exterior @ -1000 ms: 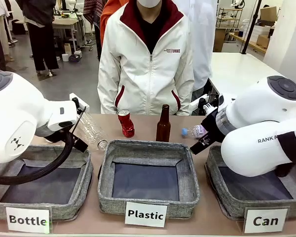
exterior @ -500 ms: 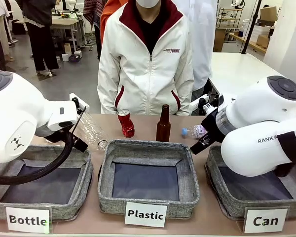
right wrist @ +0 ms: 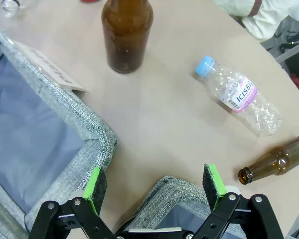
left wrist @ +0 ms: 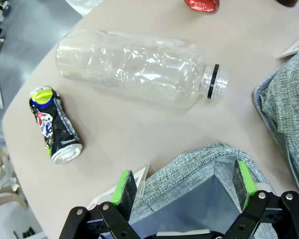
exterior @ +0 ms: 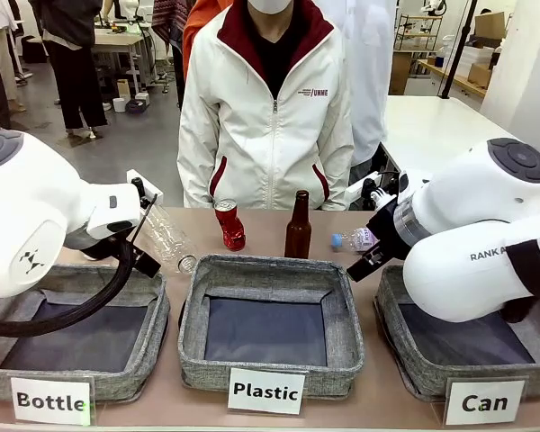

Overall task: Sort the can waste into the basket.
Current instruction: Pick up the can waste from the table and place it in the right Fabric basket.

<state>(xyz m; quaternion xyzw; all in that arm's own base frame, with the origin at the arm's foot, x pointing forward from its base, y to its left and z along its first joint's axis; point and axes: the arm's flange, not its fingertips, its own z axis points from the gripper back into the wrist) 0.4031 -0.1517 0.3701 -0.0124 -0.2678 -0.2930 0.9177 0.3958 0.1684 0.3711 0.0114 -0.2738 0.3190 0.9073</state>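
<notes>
A crushed red can (exterior: 229, 225) stands upright at the far side of the table, in front of the person; its edge also peeks in as the red can (left wrist: 202, 4) at the top of the left wrist view. A dark printed can (left wrist: 55, 124) lies on its side near the table's rounded edge. The grey "Can" basket (exterior: 391, 310) sits at the front right. My left gripper (left wrist: 183, 181) hangs open over a corner of the "Bottle" basket (left wrist: 189, 164), well short of the dark can. My right gripper (right wrist: 154, 184) is open above the Can basket's corner (right wrist: 169, 191), holding nothing.
A large clear plastic bottle (left wrist: 139, 69) lies between the two cans. A brown bottle (right wrist: 127, 32) stands upright; another brown bottle (right wrist: 274, 162) lies on its side beside a small blue-capped plastic bottle (right wrist: 239, 94). The "Plastic" basket (exterior: 270, 270) sits in the middle.
</notes>
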